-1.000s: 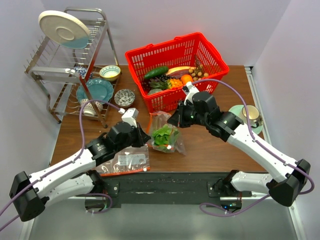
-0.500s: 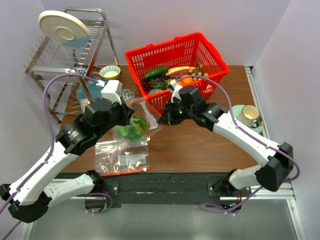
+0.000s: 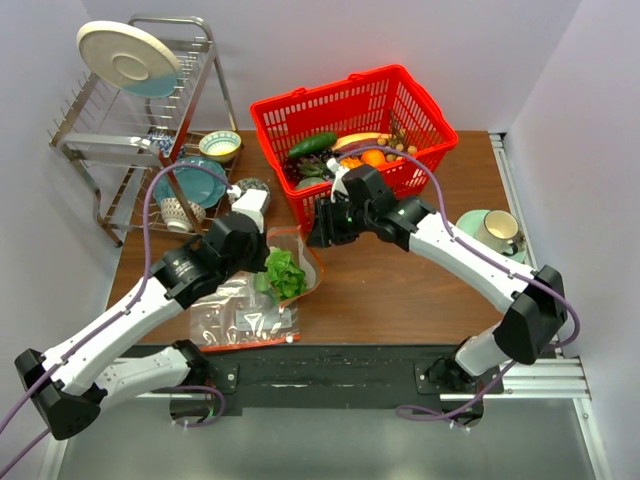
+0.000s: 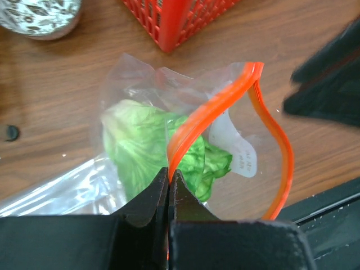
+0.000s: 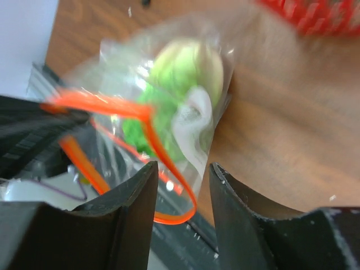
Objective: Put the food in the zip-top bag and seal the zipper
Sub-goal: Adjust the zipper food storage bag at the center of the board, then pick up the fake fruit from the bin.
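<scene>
Wooden surface [image 3: 400, 290]: left tool [image 4: 169, 171] pinches the zipper [image 4: 214, 104], likely the firmest hold on the limp zip-top bag [image 4: 135, 79]; right tool [image 5: 183, 169] spread.

Two bags [image 3: 245, 322], one cabbage [image 3: 284, 274], one basket [image 3: 350, 110], one rack [image 3: 100, 140], several plates [image 3: 128, 58], one cup [image 3: 500, 228]. Bowls [image 3: 220, 145] near the rack number perhaps three, partly hidden.

Brown wooden table [image 3: 400, 290], from above. Clear crinkly plastic zip-top bag [image 3: 308, 270] at centre, just in front of the red plastic lattice basket [image 3: 325, 88]; pale-green napa cabbage [image 3: 284, 275] inside the bag. Second clear flat plastic bag [image 3: 240, 320] front-left, just beside the first. Metal wire dish rack [image 3: 110, 130] rear left; white ceramic cup [image 3: 500, 228] at right edge.
</scene>
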Controlling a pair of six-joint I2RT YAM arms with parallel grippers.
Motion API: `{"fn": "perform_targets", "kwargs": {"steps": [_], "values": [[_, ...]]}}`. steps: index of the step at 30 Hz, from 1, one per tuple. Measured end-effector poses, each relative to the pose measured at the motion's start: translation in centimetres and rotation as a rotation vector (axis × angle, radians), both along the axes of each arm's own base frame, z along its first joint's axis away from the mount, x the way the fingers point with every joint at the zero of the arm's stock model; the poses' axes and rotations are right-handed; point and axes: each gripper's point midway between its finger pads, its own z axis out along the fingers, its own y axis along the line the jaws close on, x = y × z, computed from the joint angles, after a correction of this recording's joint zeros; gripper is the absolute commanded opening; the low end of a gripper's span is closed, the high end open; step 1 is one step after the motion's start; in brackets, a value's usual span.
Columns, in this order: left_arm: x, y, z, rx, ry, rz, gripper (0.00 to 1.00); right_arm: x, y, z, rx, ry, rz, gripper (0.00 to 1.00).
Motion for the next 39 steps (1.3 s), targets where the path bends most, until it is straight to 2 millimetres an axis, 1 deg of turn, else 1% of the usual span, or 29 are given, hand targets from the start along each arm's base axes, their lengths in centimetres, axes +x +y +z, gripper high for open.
{"fn": "perform_targets", "kwargs": {"steps": [1,3,6,7,9,10,12,13,16,19,20,24,26,28,30,34,38,39], "values": [[0.0,-0.2,-0.3,-0.003,0.004,-0.009,0.0,0.5,0.0,0.8,-0.003,-0.029,-0.005,0.48],[0.0,-0.7,-0.8,-0.012,0.006,-0.027,0.0,1.3,-0.2,2.7,-0.009,-0.087,-0.018,0.48],[0.1,-1.5,-1.2,-0.039,0.006,-0.054,0.0,2.8,-0.5,6.3,-0.004,-0.192,-0.04,0.49],[0.1,-1.8,-1.4,-0.049,0.007,-0.064,0.0,3.4,-0.7,7.4,-0.003,-0.228,-0.053,0.51],[0.1,-2.5,-1.5,-0.073,0.005,-0.086,0.0,4.5,-1.1,9.3,-0.007,-0.286,-0.074,0.56],[0.1,-2.8,-1.6,-0.085,0.003,-0.096,0.0,5.1,-1.3,10.1,-0.013,-0.313,-0.089,0.63],[-0.1,-3.3,-1.8,-0.104,0.005,-0.117,0.0,6.4,-1.9,10.9,-0.035,-0.357,-0.124,0.68],[-0.1,-3.5,-1.8,-0.111,0.007,-0.126,0.0,7.0,-2.2,11.0,-0.046,-0.368,-0.137,0.68],[0.0,-4.2,-1.7,-0.13,0.005,-0.145,0.0,9.6,-2.9,11.1,-0.079,-0.382,-0.179,0.68],[0.1,-4.6,-1.9,-0.133,0.013,-0.154,0.0,13.0,-3.4,11.0,-0.091,-0.38,-0.227,0.68],[0.1,-4.7,-2.0,-0.134,0.016,-0.156,0.0,14.5,-3.7,11.0,-0.095,-0.383,-0.246,0.68],[0.1,-4.9,-2.2,-0.135,0.027,-0.165,0.0,19.4,-5.3,9.9,-0.129,-0.366,-0.315,0.69],[0.0,-5.0,-2.2,-0.137,0.027,-0.167,0.0,21.5,-6.2,9.3,-0.143,-0.353,-0.347,0.69],[0.1,-5.0,-2.2,-0.139,0.025,-0.168,0.0,23.3,-7.3,8.4,-0.158,-0.339,-0.378,0.72],[0.1,-5.1,-2.2,-0.141,0.025,-0.17,0.0,24.5,-8.5,7.3,-0.176,-0.322,-0.406,0.73],[-0.1,-5.2,-2.1,-0.146,0.028,-0.178,0.0,26.3,-11.3,5.3,-0.229,-0.297,-0.471,0.75],[-0.1,-5.2,-2.0,-0.148,0.025,-0.179,0.0,27.7,-13.8,4.6,-0.296,-0.318,-0.541,0.79],[-0.1,-5.2,-2.0,-0.148,0.025,-0.178,0.0,28.0,-14.3,4.6,-0.316,-0.33,-0.558,0.82]]}}
